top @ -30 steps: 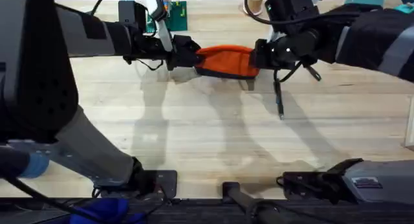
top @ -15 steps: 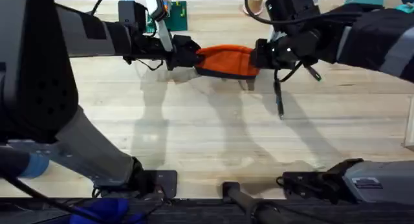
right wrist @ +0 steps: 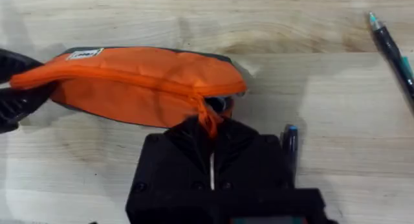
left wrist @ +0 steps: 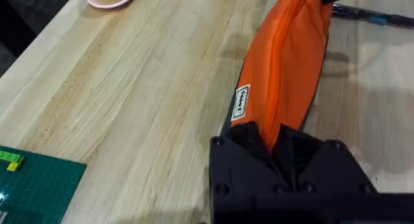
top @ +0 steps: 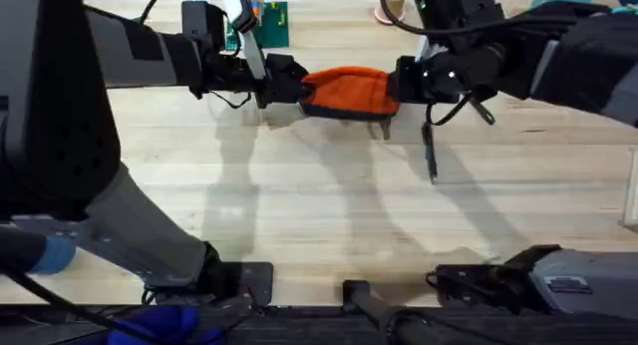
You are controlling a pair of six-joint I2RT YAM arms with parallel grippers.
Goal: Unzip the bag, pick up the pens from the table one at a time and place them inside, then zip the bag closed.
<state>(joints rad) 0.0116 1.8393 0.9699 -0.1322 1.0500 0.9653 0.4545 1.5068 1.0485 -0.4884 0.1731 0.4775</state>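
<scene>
Pens left on the table while the bag was held taut at both ends for unzipping.

Nearest the arm bases, one dark pen (top: pixel 430 154) was seen lying on the table (top: pixel 299 215), just beside the bag; a second pen (top: pixel 482 111) lay close by the right arm; neither had yet been taken up; farther off, the bag (top: pixel 346 93) was stretched between the two arms, apparently so that the zipper could run straight; the left gripper (left wrist: pixel 279 145) was clamped on one orange end, seemingly as an anchor; the right gripper (right wrist: pixel 212 137) was closed on the small pull tab (right wrist: pixel 207 119) at the opposite end, where a small gap seemed already opened; beyond the bag, a green mat (top: pixel 267 24) was seen.
</scene>
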